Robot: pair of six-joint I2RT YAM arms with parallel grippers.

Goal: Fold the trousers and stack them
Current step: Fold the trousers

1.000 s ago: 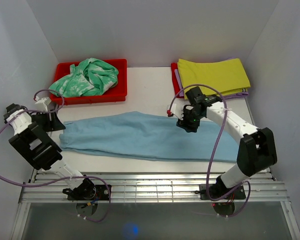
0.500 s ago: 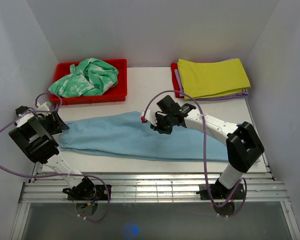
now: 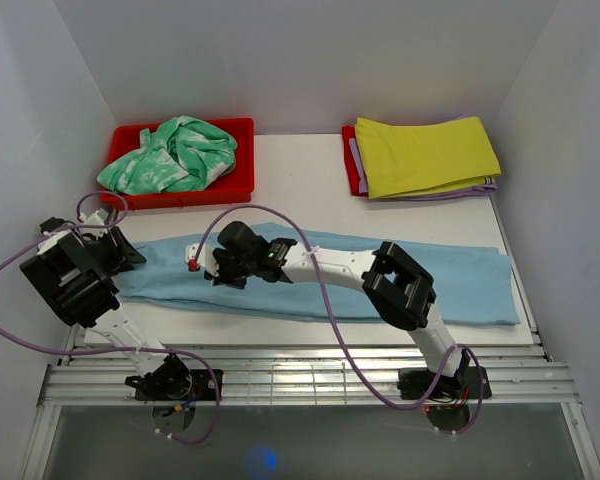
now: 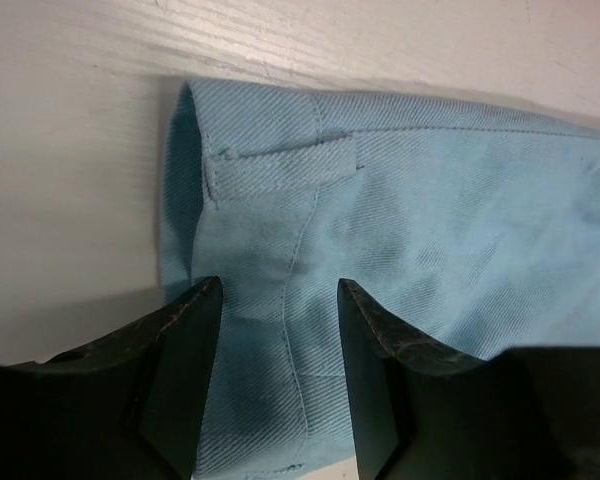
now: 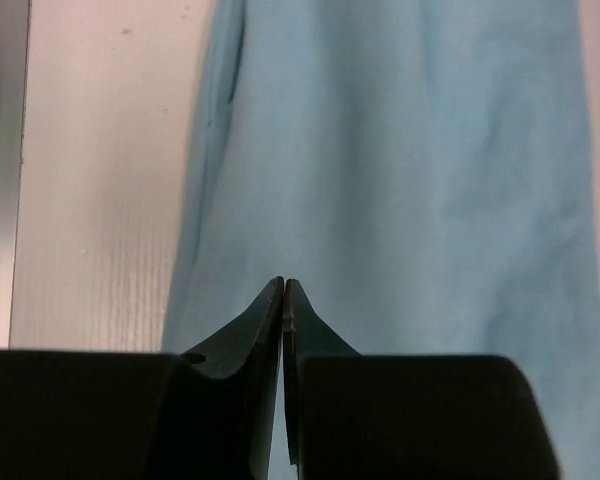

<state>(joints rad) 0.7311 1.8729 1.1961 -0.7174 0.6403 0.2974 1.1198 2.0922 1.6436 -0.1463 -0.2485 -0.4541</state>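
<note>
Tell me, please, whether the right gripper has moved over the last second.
Yes. The right gripper has swept left along the trousers, from in front of the yellow-green cloth to in front of the red bin's right end.

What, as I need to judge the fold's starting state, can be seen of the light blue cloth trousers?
The light blue cloth trousers are plain, soft, twill-looking fabric, lying flat as one long band across the white table, nearly edge to edge. The waist end, with a belt loop and seam stitching, lies at the left, beneath the left gripper, whose jaws stand open. The shut right gripper is over the left half; contact is unclear.
</note>
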